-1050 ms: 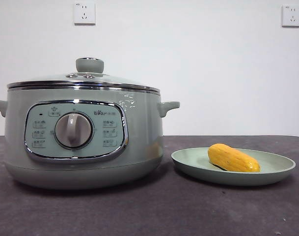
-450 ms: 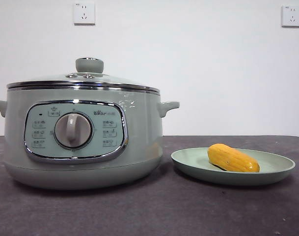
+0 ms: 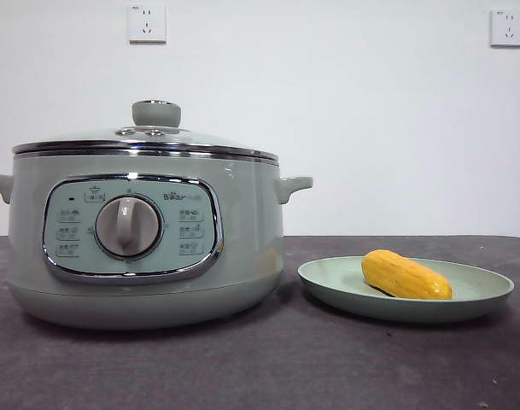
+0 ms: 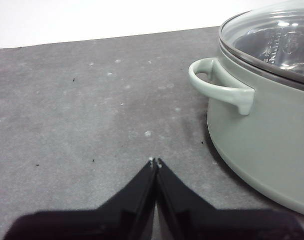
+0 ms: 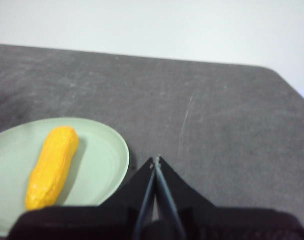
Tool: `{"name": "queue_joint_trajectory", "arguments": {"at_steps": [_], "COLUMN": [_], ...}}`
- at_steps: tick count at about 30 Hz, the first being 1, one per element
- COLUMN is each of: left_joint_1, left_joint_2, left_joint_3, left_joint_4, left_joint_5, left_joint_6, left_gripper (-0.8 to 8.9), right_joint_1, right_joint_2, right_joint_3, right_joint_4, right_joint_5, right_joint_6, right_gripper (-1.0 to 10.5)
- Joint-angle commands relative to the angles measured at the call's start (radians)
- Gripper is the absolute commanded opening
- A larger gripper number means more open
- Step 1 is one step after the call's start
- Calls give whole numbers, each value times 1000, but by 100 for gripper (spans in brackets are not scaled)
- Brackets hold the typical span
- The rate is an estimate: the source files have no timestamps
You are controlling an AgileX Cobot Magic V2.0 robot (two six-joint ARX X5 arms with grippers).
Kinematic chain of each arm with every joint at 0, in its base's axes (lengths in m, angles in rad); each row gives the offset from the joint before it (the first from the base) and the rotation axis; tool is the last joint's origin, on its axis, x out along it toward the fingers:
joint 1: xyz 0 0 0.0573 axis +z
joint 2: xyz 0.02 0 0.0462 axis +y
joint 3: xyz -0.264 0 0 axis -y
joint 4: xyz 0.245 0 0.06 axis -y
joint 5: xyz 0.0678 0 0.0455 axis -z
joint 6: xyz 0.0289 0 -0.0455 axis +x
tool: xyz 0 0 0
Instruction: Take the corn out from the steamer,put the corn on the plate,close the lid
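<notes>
The sage-green steamer (image 3: 144,239) stands at the left of the front view with the glass lid (image 3: 148,137) seated on its chrome rim. The yellow corn (image 3: 405,275) lies on the pale green plate (image 3: 328,286) to the steamer's right. My left gripper (image 4: 154,163) is shut and empty over the bare table beside the steamer (image 4: 266,135) and its side handle. My right gripper (image 5: 155,161) is shut and empty beside the plate (image 5: 109,165), clear of the corn (image 5: 52,167). Neither gripper shows in the front view.
The dark grey table (image 3: 268,367) carries only the steamer and the plate. Two wall sockets (image 3: 147,23) sit on the white wall behind. The table's far corner edge (image 5: 286,80) shows in the right wrist view.
</notes>
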Motion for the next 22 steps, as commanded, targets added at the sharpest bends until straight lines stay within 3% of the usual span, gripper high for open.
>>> {"name": "queue_joint_trajectory", "arguments": {"at_steps": [1, 10, 22], "left_joint_1": [2, 2, 2], "left_joint_2": [-3, -3, -3], "left_joint_3": [-9, -9, -9], "left_joint_4": [4, 3, 3], "left_joint_5": [-1, -1, -1], "left_joint_6": [-6, -6, -6], "left_gripper": [-3, -3, -3], "right_joint_1": [-1, -1, -1], "right_joint_2": [-25, -76, -59], "right_joint_3": [-23, -49, -49], "right_joint_4": [-24, -53, -52], "right_joint_5": [-1, -1, 3], "right_joint_6": [16, 86, 85], "right_gripper": [2, 2, 2]}}
